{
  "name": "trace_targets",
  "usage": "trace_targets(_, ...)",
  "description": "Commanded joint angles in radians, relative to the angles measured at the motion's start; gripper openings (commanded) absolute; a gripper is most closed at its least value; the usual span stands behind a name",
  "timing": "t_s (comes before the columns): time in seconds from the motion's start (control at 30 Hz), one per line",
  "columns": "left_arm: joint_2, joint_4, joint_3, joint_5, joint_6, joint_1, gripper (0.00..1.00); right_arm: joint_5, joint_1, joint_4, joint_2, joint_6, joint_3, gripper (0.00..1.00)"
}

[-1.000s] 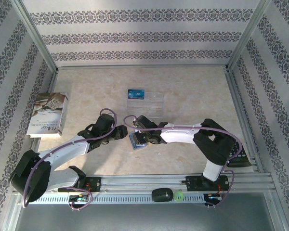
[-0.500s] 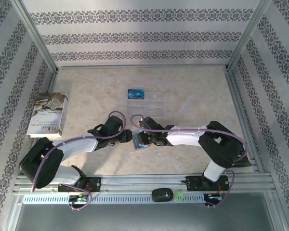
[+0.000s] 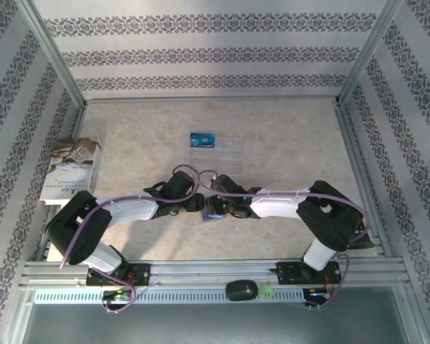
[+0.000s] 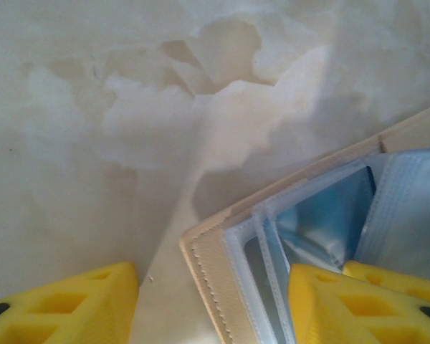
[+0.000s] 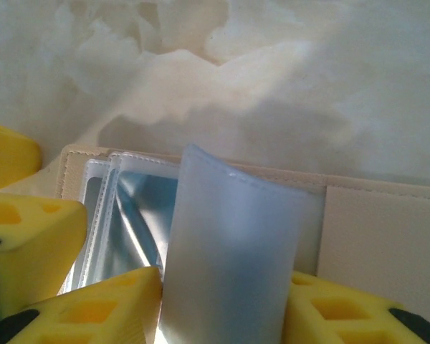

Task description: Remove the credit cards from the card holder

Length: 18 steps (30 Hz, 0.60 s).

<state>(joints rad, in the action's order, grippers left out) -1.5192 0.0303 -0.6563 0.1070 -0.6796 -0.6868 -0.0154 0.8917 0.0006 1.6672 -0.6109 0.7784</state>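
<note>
The tan card holder [image 3: 209, 214] lies open on the table between both arms, its pale blue-grey sleeves [image 4: 272, 244] fanned up. My left gripper [image 4: 208, 315] is open and straddles the holder's stitched corner; its left finger [image 4: 64, 308] rests on the table apart from the cover. My right gripper [image 5: 222, 308] is part open around one upright, curved sleeve flap [image 5: 229, 244]. Whether a card sits inside the flap I cannot tell. In the top view the left gripper [image 3: 198, 204] and right gripper [image 3: 217, 208] almost touch. A bright blue credit card [image 3: 202, 139] lies on the clear tray.
The clear plastic tray [image 3: 226, 152] sits at mid-table beyond the grippers. A book [image 3: 70, 170] lies at the left by the wall. Metal frame rails [image 3: 358, 165] bound the table on both sides. In the right wrist view the left gripper's yellow fingers [image 5: 29, 236] crowd the holder's left edge.
My left arm has swung right until its gripper reached the holder's left corner. The right gripper stayed at the holder, shifting slightly right, and its jaws spread a little.
</note>
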Motion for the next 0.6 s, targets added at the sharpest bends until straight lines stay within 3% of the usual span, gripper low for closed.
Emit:
trace_targets(0.0, -0.027, 0.034, -0.011, -0.014, 0.019, -0.020, 0.57, -0.005, 0.000, -0.024, -0.019, -0.011, -0.025, 0.50)
trace_targets(0.23, -0.036, 0.033, 0.002, -0.010, 0.018, -0.022, 0.57, -0.027, 0.000, -0.017, -0.043, -0.020, -0.040, 0.57)
trace_targets(0.57, -0.048, 0.016, 0.010, -0.009, 0.012, -0.022, 0.55, -0.144, -0.004, -0.121, -0.089, -0.055, -0.055, 0.58)
